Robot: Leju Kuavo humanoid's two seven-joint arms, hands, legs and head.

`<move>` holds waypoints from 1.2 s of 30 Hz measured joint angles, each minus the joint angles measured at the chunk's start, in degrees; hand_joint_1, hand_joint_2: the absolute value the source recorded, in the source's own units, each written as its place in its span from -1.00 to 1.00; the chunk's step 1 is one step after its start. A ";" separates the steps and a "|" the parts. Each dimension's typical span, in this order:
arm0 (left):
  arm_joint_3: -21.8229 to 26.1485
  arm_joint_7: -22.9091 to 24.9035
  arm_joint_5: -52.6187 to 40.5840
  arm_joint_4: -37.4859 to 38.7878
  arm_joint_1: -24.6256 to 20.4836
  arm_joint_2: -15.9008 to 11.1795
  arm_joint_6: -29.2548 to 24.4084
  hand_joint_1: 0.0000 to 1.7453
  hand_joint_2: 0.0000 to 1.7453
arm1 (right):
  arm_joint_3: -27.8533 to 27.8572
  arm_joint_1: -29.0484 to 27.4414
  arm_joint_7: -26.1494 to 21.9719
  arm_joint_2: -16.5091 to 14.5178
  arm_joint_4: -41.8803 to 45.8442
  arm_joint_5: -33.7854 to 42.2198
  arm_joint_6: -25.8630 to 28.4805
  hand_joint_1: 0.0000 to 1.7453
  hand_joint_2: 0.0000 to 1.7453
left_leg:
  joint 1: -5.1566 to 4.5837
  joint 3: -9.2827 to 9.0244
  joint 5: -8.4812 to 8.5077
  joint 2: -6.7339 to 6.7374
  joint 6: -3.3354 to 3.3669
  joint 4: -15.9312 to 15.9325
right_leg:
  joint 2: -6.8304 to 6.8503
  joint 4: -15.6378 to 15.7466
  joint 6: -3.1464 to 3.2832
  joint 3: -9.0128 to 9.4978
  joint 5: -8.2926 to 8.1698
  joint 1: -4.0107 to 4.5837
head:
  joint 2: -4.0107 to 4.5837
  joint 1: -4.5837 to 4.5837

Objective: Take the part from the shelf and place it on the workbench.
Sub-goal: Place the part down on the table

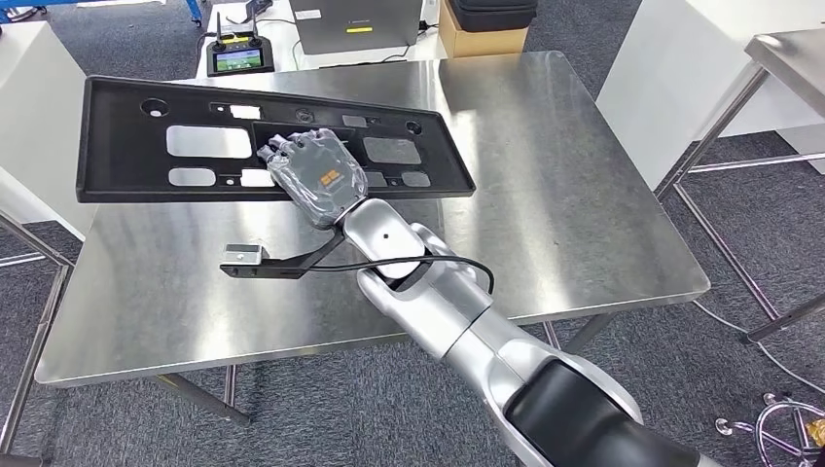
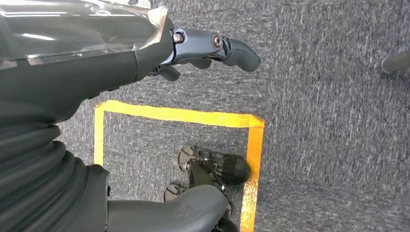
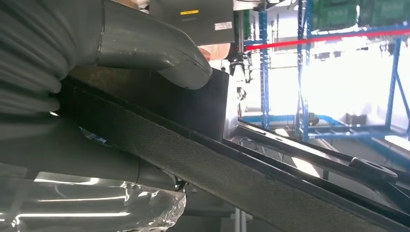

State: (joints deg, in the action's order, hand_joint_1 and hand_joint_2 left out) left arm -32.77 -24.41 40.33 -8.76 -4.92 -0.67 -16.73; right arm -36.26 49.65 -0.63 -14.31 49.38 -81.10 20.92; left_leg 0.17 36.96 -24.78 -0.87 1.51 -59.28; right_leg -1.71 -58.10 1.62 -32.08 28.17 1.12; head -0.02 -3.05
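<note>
A long black plastic panel part [image 1: 126, 146] with several cut-outs is held in the air over the far left of the steel workbench [image 1: 564, 195], and its left end reaches past the table's edge. My right hand [image 1: 316, 175] grips the part at the middle of its near edge. The part hangs above the steel. In the right wrist view the thumb [image 3: 159, 53] presses on top of the part's textured black edge [image 3: 217, 164]. My left hand [image 2: 145, 58] hangs over grey carpet with its fingers [image 2: 232, 48] stretched out and nothing in them.
Behind the workbench stand a handheld controller with a screen [image 1: 232, 58], a grey case [image 1: 355, 24] and a cardboard box [image 1: 482, 39]. A white block [image 1: 681, 68] and another steel table [image 1: 788, 58] stand to the right. Yellow tape [image 2: 183, 116] marks the carpet.
</note>
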 joint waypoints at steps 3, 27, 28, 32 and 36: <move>-0.27 -0.02 0.04 0.01 0.00 0.01 0.03 -1.00 1.00 | -0.12 1.04 0.00 -0.49 -3.09 -0.03 0.16 1.00 1.00 | 0.00 -0.03 0.02 0.00 0.02 0.00 | 0.00 0.01 -0.01 0.03 -0.01 0.01 | 0.00 -0.01; -1.93 3.97 -0.01 -0.23 -4.19 2.04 -1.41 -1.00 1.00 | 0.05 7.56 8.88 -0.10 -28.46 -2.53 -9.79 1.00 1.00 | 0.23 -0.22 0.14 -0.17 0.03 -0.02 | 0.11 0.01 -0.02 0.20 -0.06 0.21 | 0.00 0.01; -2.16 4.62 -0.25 -0.27 -4.93 2.48 -1.75 -1.00 1.00 | 0.48 7.54 9.74 0.33 -29.33 -2.06 -10.21 1.00 1.00 | 0.22 -0.23 0.15 -0.20 0.03 -0.03 | 0.13 0.01 -0.02 0.21 -0.06 0.21 | 0.00 0.01; -2.89 7.42 -0.74 -0.65 -8.20 4.42 -3.17 -1.00 1.00 | 2.02 7.28 11.36 1.79 -31.69 -1.20 -11.45 1.00 1.00 | 0.21 -0.23 0.15 -0.22 0.04 -0.05 | 0.14 0.01 -0.05 0.24 -0.08 0.20 | 0.00 0.01; -3.57 10.46 -1.27 -1.06 -11.77 6.27 -4.50 -1.00 1.00 | 3.14 6.58 11.95 2.40 -32.91 -0.68 -12.11 1.00 1.00 | 0.22 -0.23 0.16 -0.24 0.06 -0.07 | 0.14 0.01 -0.05 0.24 -0.09 0.19 | 0.00 0.01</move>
State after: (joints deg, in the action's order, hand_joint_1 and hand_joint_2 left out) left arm -36.34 -13.95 39.05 -9.82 -16.69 5.61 -21.22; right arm -33.12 56.23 11.32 -11.91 16.46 -81.77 8.81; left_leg 0.39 36.73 -24.62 -1.11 1.57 -59.35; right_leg -1.57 -58.09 1.57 -31.84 28.09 1.31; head -0.02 -3.04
